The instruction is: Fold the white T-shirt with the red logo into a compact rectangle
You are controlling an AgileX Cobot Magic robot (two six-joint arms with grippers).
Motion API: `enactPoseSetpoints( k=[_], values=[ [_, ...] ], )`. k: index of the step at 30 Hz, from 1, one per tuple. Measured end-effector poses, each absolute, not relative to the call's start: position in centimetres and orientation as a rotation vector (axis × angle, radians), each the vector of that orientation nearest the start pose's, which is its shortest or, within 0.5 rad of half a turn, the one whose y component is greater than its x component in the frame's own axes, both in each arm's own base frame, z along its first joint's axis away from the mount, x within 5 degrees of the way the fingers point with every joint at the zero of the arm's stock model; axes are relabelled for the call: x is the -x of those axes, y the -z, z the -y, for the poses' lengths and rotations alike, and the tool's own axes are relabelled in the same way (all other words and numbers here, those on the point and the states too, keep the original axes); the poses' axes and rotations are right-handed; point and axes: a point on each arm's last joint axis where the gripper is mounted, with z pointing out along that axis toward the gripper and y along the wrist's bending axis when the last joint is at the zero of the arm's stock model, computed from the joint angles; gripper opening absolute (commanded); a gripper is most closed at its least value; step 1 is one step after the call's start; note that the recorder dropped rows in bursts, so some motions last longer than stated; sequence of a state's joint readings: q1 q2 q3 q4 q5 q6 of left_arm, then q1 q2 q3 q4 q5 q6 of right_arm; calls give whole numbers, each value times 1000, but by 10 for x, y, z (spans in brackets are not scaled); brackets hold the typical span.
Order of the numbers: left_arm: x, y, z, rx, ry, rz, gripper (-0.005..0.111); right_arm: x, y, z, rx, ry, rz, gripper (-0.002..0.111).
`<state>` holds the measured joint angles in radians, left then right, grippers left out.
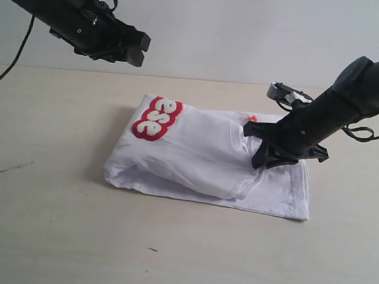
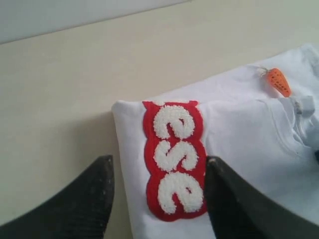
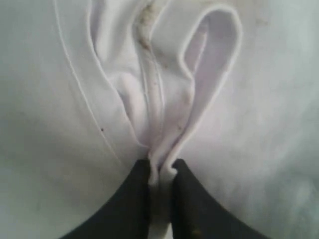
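Shirt lies partly folded; right gripper pinches a fold of it, left gripper hangs spread above the logo.

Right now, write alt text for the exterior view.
The right tool pinches a fold of a partly folded white T-shirt on a pale table. The left tool hovers above the red logo.

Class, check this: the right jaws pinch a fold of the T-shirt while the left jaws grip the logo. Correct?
No. The left jaws grip nothing: the exterior view shows them raised in the air, clear of the logo. The right jaws do pinch a fold of the T-shirt.
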<state>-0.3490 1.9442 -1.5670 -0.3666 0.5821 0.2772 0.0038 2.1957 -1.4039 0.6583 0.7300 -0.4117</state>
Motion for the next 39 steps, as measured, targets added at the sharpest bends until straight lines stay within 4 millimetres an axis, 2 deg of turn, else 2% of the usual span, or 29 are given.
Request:
enactPoseSetpoints(
  k=[2,5,13,18,20,23,24,25,28,29,31,33,35,37,39],
  values=[
    [-412,-255,169,-473,414,-2385,54,-422,-103,-39,-38,-621,-2847,0],
    [-412,-255,169,-473,414,-2385,54,-423,-118,-38,62,-596,-2801,0],
    [-412,-255,169,-471,416,-2385,54,-422,-199,-29,185,-373,-2570,0],
    [-413,-255,169,-468,415,-2378,54,-413,-224,-12,170,-102,-2576,0],
    [-413,-255,169,-468,415,-2378,54,-411,-226,-4,145,9,-2590,0],
    [-413,-255,169,-468,415,-2378,54,-408,-219,20,98,364,-2652,0],
    [-413,-255,169,-468,415,-2378,54,-409,-216,24,72,421,-2658,0],
    [-413,-255,169,-468,415,-2378,54,-409,-212,33,36,569,-2648,0],
    [-413,-255,169,-469,414,-2378,54,-415,-221,48,-10,805,-2504,16],
    [-413,-255,169,-471,414,-2378,54,-417,-224,49,-4,832,-2467,26],
    [-413,-255,169,-471,414,-2378,54,-421,-229,52,-3,875,-2393,35],
    [-413,-255,169,-471,414,-2378,54,-421,-231,55,-5,927,-2360,36],
    [-413,-255,169,-471,414,-2378,54,-421,-227,57,-27,970,-2368,33],
    [-413,-255,169,-471,414,-2378,54,-421,-216,54,-54,891,-2434,26],
    [-412,-255,169,-472,414,-2379,54,-422,-205,44,3,724,-2520,15]
  ],
)
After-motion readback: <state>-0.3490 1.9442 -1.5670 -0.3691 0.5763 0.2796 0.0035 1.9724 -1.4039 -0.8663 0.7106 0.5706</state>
